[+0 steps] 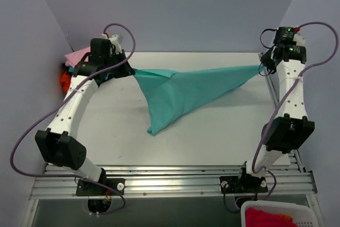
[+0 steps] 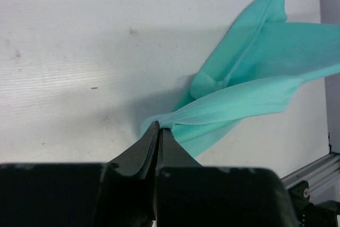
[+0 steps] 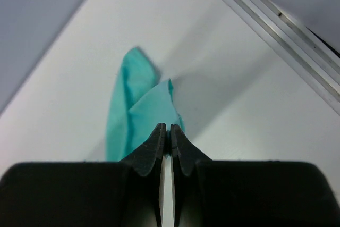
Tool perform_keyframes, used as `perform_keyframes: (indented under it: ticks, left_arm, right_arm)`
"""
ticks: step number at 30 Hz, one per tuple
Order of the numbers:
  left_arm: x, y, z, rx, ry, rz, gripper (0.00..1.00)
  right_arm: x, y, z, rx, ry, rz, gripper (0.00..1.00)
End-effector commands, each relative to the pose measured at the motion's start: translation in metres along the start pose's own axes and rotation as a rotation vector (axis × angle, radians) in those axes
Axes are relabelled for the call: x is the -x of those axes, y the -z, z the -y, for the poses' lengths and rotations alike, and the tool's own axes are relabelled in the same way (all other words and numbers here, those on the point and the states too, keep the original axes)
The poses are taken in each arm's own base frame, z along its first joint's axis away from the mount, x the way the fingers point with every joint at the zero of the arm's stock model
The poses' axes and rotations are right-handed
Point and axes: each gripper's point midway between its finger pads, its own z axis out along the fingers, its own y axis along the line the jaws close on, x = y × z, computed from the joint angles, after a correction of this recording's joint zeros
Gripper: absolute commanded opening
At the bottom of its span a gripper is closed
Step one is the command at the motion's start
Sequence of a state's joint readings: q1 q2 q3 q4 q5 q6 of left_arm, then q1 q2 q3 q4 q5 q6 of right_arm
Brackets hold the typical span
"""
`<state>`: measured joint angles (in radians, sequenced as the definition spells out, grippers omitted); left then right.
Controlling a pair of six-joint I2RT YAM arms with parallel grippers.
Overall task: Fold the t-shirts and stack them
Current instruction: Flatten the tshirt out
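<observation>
The teal t-shirt (image 1: 183,95) hangs stretched between my two grippers above the white table, its lower part drooping to a point near the table's middle. My left gripper (image 1: 129,70) is shut on its left corner; the left wrist view shows the fingertips (image 2: 158,129) pinching the teal cloth (image 2: 249,86). My right gripper (image 1: 261,66) is shut on the right corner, seen in the right wrist view (image 3: 165,129) with teal cloth (image 3: 141,104) hanging beyond. A pale pink shirt (image 1: 77,56) and an orange-red one (image 1: 64,81) lie at the far left edge. The black shirt is partly in view behind my left gripper.
A white basket (image 1: 276,213) with red cloth stands at the bottom right, off the table. Aluminium rails (image 1: 175,176) run along the near edge and the right side (image 3: 276,22). Grey walls close in the left, back and right.
</observation>
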<state>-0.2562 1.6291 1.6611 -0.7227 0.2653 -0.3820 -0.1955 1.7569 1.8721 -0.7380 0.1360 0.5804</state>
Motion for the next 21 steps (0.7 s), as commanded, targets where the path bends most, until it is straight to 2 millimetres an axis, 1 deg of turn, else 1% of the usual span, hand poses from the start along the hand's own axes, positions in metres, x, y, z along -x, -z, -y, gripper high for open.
perform_keyframes:
  ticks: [1,2,3,4,5,6,7,8,9,10,11,12,13,14,15,16,17,18,19,20,21]
  left_arm:
    - [0.022,0.043,-0.010,0.070,0.030,0.119,0.02]
    - [0.026,0.050,-0.011,0.096,0.024,0.137,0.02]
    - [0.030,0.058,-0.007,0.101,0.019,0.155,0.02]
    - [0.037,0.077,0.001,0.098,0.016,0.196,0.02]
    - [0.041,0.088,0.005,0.099,0.030,0.226,0.02]
    - [0.045,0.099,0.007,0.119,0.038,0.264,0.02]
    - [0.052,0.123,0.015,0.103,0.041,0.321,0.02]
    - [0.055,0.136,0.020,0.090,0.050,0.347,0.02]
    - [0.058,0.149,0.025,0.086,0.046,0.375,0.02]
    - [0.055,0.167,0.029,0.080,0.047,0.383,0.02]
    - [0.061,0.188,0.038,0.061,0.041,0.423,0.02]
    - [0.062,0.201,0.043,0.053,0.035,0.437,0.02]
    - [0.054,0.219,0.049,0.035,0.028,0.436,0.02]
    - [0.058,0.241,0.059,0.008,0.010,0.474,0.02]
    - [0.050,0.253,0.061,0.001,0.004,0.464,0.02]
    - [0.046,0.271,0.071,-0.042,-0.014,0.477,0.02]
    - [0.048,0.296,0.085,-0.091,-0.044,0.521,0.02]
    - [0.045,0.312,0.094,-0.133,-0.068,0.536,0.02]
    - [0.037,0.329,0.102,-0.171,-0.088,0.548,0.02]
    - [0.029,0.345,0.116,-0.245,-0.119,0.551,0.02]
    - [0.026,0.364,0.126,-0.290,-0.140,0.583,0.02]
  right_arm:
    - [0.014,0.068,0.000,0.074,-0.029,0.024,0.00]
    - [0.017,0.082,-0.004,0.116,-0.042,0.035,0.00]
    - [0.017,0.089,-0.007,0.140,-0.049,0.039,0.00]
    - [0.017,0.095,-0.010,0.163,-0.052,0.038,0.00]
    - [0.019,0.108,-0.012,0.194,-0.058,0.056,0.00]
    - [0.016,0.117,-0.024,0.255,-0.050,0.045,0.00]
    - [0.017,0.127,-0.028,0.283,-0.047,0.058,0.00]
    - [0.019,0.141,-0.031,0.313,-0.045,0.080,0.00]
    - [0.020,0.149,-0.033,0.332,-0.044,0.092,0.00]
    - [0.019,0.159,-0.035,0.351,-0.039,0.102,0.00]
    - [0.022,0.175,-0.034,0.374,-0.040,0.131,0.00]
    - [0.022,0.183,-0.035,0.390,-0.038,0.142,0.00]
    - [0.022,0.191,-0.035,0.405,-0.035,0.155,0.00]
    - [0.021,0.207,-0.035,0.432,-0.030,0.173,0.00]
    - [0.022,0.217,-0.036,0.452,-0.028,0.188,0.00]
    - [0.023,0.229,-0.036,0.473,-0.018,0.211,0.00]
    - [0.028,0.254,-0.037,0.518,-0.012,0.257,0.00]
    - [0.032,0.268,-0.037,0.539,-0.007,0.290,0.00]
    - [0.036,0.283,-0.036,0.561,0.000,0.323,0.00]
    - [0.038,0.302,-0.033,0.591,0.011,0.369,0.00]
    - [0.041,0.319,-0.031,0.623,0.012,0.405,0.00]
